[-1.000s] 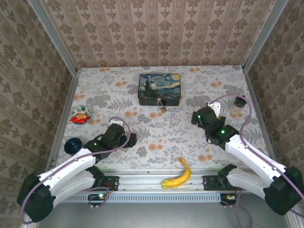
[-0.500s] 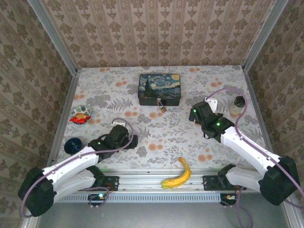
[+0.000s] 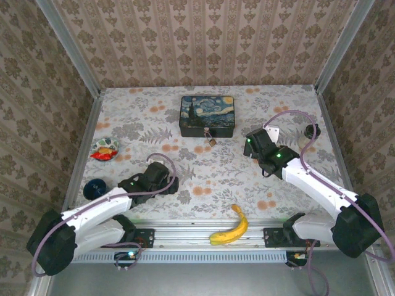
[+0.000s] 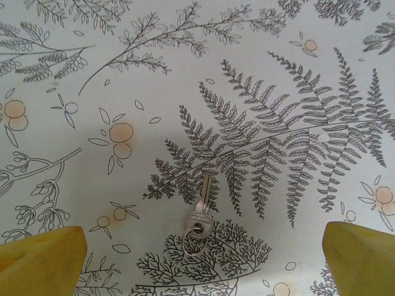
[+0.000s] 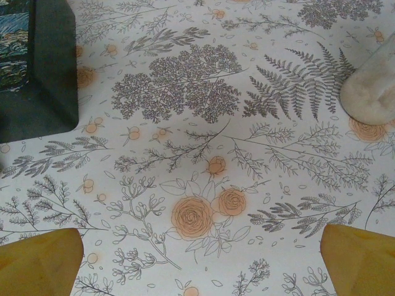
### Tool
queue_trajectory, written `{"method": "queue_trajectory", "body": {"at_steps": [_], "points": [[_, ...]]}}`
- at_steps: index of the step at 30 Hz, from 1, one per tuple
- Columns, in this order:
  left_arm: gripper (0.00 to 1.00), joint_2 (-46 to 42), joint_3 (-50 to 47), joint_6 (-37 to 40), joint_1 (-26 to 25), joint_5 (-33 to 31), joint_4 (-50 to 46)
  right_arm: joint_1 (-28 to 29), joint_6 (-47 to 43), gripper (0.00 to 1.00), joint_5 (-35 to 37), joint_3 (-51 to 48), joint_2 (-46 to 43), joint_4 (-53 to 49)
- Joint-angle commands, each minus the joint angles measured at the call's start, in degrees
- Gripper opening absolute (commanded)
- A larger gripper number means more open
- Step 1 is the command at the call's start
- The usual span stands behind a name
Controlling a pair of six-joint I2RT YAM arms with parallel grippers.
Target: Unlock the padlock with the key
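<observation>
While the left tool [image 4: 200, 262] and the right tool [image 3: 252, 148] both stand wide open and empty, we see the key [image 4: 199, 213] lying flat on the tabletop [image 4: 154, 74] beneath the left one, between its yellow fingertips [image 4: 40, 259]. The padlock [image 3: 212, 140] sits against the tin's [image 3: 207, 114] front side, well apart from the key. The right tool hovers near the tin's right corner.

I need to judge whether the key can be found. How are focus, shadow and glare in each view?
Left wrist: small silver key on its ring sharp, in soft shadow, no glare; yellow fingertips blurred. Right wrist: floral tablecloth crisp, dark painted tin and pale jar at the edges soft. Top external: evenly lit; tiny brass padlock small but visible.
</observation>
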Motion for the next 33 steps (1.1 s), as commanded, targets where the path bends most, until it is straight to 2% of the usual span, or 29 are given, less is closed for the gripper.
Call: {"method": "queue_trajectory", "body": {"at_steps": [1,9,16,21,28,33], "points": [[0.98,1.4,1.1,-0.4,0.5,1.2,-1.0,0.3,1.6,1.0,-0.1,1.8,0.3,-1.7],[0.9,6.4,2.6,0.6,0.5,2.9,0.4,0.3,1.6,1.0,0.3,1.7,-0.2,-2.9],[0.72,11.5,3.6,0.9,0.4,5.5,4.2,0.3,1.8,1.0,0.3,1.2,-0.3,-2.9],[0.65,13.9,4.3,0.8,0.4,7.7,5.3,0.3,2.0,1.0,0.3,0.5,-0.6,-2.7],[0.63,14.7,5.0,-4.1,-1.6,11.4,6.4,0.3,1.9,1.0,-0.1,0.6,-0.5,-2.4],[0.63,14.8,4.0,-9.6,-3.7,14.5,11.5,0.3,1.4,1.0,-1.2,1.0,-0.5,-2.2]]}}
